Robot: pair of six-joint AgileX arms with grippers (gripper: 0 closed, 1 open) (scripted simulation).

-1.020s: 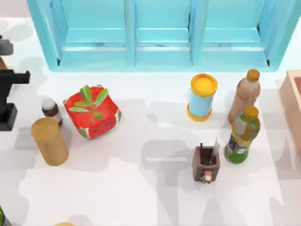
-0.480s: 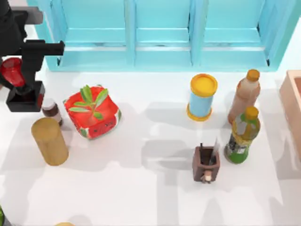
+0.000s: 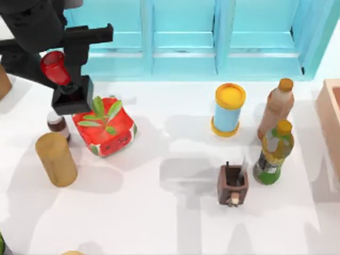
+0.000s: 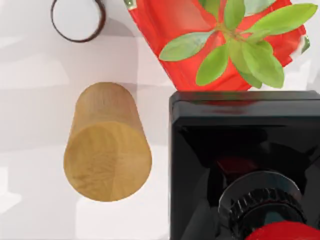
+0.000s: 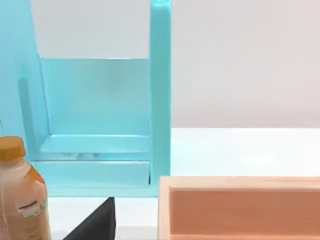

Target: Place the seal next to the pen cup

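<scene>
The seal has a glossy red knob [image 3: 54, 68] on a black square base [image 3: 71, 98]. It hangs in the air at the back left, tilted, with my left gripper [image 3: 57, 66] shut on the knob. The base hovers over the back left corner of the red plant pot [image 3: 106, 133]. The left wrist view looks down past the seal's black base [image 4: 240, 145] and red knob [image 4: 285, 232]. The pen cup [image 3: 232, 184], a small brown square holder with pens, stands right of centre, far from the seal. My right arm is parked off the table's right side.
A tan cylinder [image 3: 56, 158] and a small brown white-capped bottle [image 3: 56, 123] stand left of the pot. A blue yellow-lidded canister [image 3: 228, 110] and two drink bottles [image 3: 276, 106] [image 3: 273, 154] surround the pen cup. A turquoise shelf [image 3: 180, 37] lines the back; a pink box [image 3: 330, 114] sits at the right edge.
My left arm has carried the seal rightward across the back left of the table, from beyond the small bottle to above the plant pot's corner. Nothing else has moved.
</scene>
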